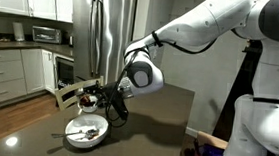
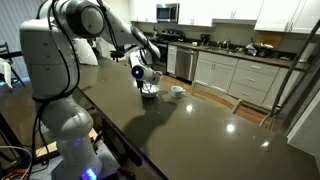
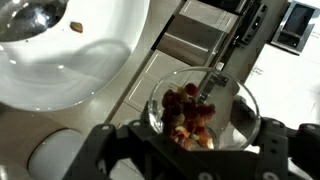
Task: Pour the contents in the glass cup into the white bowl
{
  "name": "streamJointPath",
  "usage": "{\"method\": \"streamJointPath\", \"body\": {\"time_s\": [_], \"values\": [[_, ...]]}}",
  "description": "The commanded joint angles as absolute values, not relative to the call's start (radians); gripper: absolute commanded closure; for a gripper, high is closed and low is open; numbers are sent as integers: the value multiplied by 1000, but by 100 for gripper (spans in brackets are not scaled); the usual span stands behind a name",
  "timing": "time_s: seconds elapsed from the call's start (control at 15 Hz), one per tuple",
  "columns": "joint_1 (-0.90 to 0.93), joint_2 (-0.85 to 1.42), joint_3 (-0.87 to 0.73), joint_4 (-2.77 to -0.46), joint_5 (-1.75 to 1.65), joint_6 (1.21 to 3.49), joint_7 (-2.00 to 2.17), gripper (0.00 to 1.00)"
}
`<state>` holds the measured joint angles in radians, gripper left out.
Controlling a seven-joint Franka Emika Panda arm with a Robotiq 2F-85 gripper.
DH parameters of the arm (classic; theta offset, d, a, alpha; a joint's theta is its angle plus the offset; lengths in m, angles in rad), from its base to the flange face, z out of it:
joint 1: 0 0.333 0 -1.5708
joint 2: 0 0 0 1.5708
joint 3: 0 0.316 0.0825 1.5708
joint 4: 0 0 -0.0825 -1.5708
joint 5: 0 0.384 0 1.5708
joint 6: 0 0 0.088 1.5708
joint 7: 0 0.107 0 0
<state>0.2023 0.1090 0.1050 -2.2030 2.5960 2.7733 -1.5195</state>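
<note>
My gripper (image 3: 195,145) is shut on the glass cup (image 3: 205,100), which is tipped so I look into its mouth. The contents (image 3: 186,115), dark reddish-brown pieces, lie together inside the cup. The white bowl (image 3: 70,60) fills the upper left of the wrist view, beside the cup, with one small piece (image 3: 76,27) in it. In an exterior view the bowl (image 1: 78,140) lies on the dark counter with a metal spoon (image 1: 88,133) in it. The gripper (image 1: 116,101) hangs just above and behind it. In an exterior view the gripper (image 2: 147,84) is low over the counter.
A white mug (image 1: 86,101) stands behind the bowl; a small white vessel (image 2: 177,91) sits beside the gripper. A chair (image 1: 67,77) stands at the counter's far edge. The fridge (image 1: 103,30) and kitchen cabinets (image 2: 235,75) are beyond.
</note>
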Motion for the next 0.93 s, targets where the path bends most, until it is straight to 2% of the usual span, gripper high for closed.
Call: {"method": "streamJointPath", "body": {"time_s": [0.0, 0.87], "values": [[209, 96, 88, -2196, 2615, 2749, -1556, 46], [212, 47, 63, -2222, 2615, 2705, -1585, 46]]}}
